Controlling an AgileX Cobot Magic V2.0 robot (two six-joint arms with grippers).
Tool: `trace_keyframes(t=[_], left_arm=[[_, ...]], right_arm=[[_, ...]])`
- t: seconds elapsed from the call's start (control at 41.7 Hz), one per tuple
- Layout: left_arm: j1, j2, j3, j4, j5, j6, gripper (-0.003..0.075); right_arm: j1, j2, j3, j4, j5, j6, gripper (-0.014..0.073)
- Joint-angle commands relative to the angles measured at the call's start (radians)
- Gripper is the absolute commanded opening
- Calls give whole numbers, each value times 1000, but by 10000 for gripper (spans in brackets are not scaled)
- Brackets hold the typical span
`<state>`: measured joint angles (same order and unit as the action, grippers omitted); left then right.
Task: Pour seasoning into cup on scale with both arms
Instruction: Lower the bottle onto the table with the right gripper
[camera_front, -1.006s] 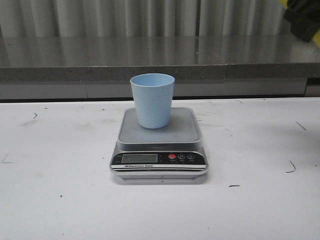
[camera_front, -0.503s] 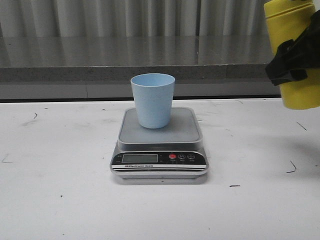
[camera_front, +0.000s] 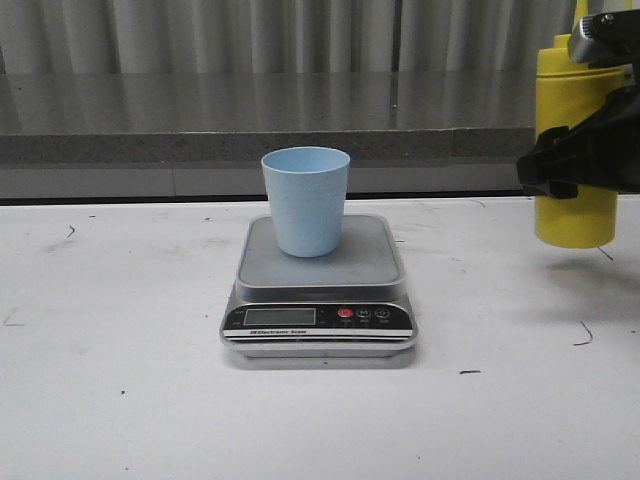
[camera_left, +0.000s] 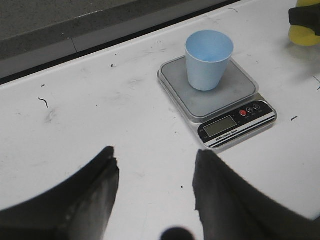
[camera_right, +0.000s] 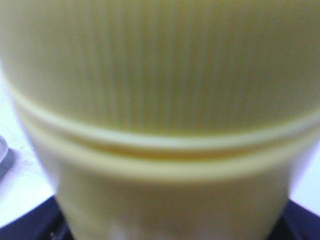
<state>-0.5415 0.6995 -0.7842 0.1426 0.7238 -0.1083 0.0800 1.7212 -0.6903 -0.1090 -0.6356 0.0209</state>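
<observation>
The seasoning (camera_front: 575, 150) is a tall yellow bottle held upright above the white bench (camera_front: 120, 400) at the far right of the front view, its base clear of the surface and its top cut off by the upper edge. The right hand (camera_front: 560, 165) wraps the bottle's middle from the right, black fingers closed around it; in the right wrist view the ribbed yellow body (camera_right: 160, 115) fills nearly everything, blurred. The cup (camera_front: 305, 200), pale blue, stands upright on the rear part of the platform of the scale (camera_front: 318, 300), which sits mid-bench, well apart from the bottle with bare bench between them. The left hand (camera_left: 152, 192) hovers over the near left of the bench, its two dark fingers (camera_left: 100, 190) half open and holding nothing, with open surface between it and the scale.
</observation>
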Motion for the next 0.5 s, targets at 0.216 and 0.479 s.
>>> trace_keyframes(t=[0.216,0.479], left_arm=[[-7,0,-27,-2,-68,-4,347],[-7,0,-27,-2,-68,-4,347]], right_arm=[[-10,81,-23,58,-292,-6,336],[-10,98,-23,58,-309,-6,539]])
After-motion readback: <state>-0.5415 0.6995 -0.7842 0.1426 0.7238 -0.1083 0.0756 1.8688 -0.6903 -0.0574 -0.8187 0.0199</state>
